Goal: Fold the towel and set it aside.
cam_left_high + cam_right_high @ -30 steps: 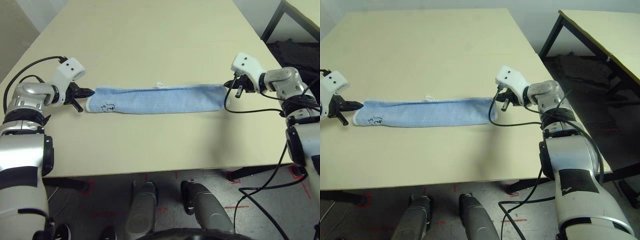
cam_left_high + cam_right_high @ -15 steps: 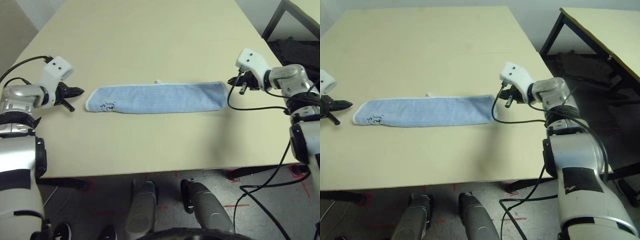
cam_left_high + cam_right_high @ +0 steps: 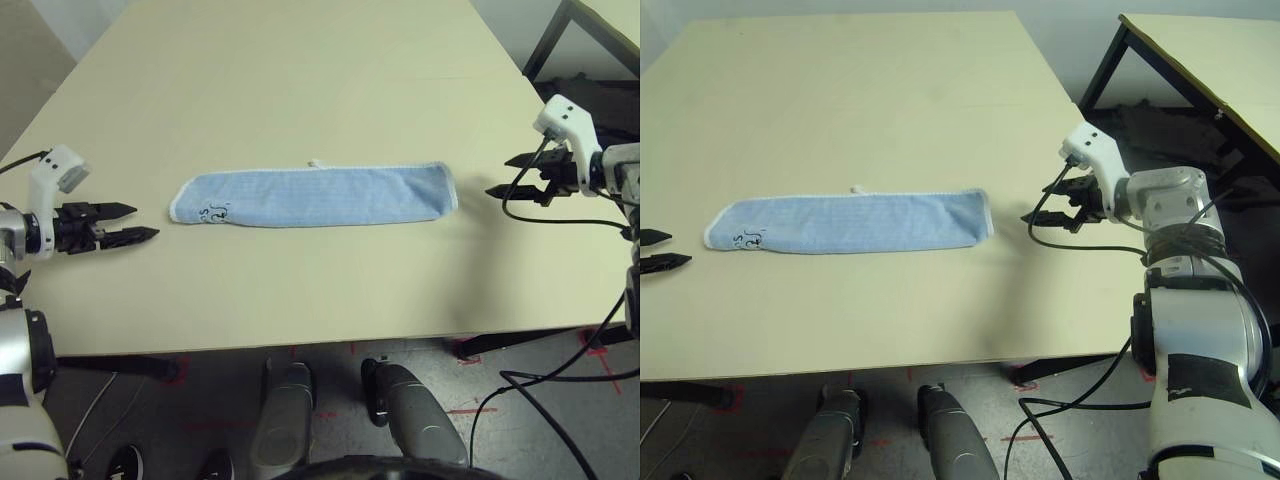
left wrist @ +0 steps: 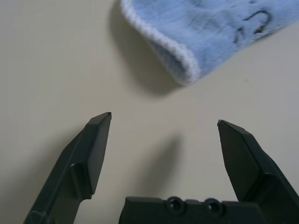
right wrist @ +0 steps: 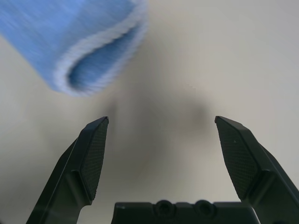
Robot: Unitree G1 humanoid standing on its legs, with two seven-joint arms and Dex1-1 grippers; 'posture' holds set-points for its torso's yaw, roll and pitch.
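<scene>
Both grippers have let go of the towel (image 3: 312, 196) and drawn outward from its ends since a second ago, their fingers now spread wide with nothing between them. It lies flat on the table (image 3: 300, 80) as a long, narrow folded strip running left to right, its dark embroidered mark (image 3: 215, 213) at the left end. Left gripper (image 3: 128, 223) hovers off the strip's left end, clear of it; right gripper (image 3: 509, 175) hovers off the right end, also apart.

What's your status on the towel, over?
Left gripper open, right gripper open, both off the cloth. Light-blue terry towel folded into a long strip on beige table. Nothing in the way.
</scene>
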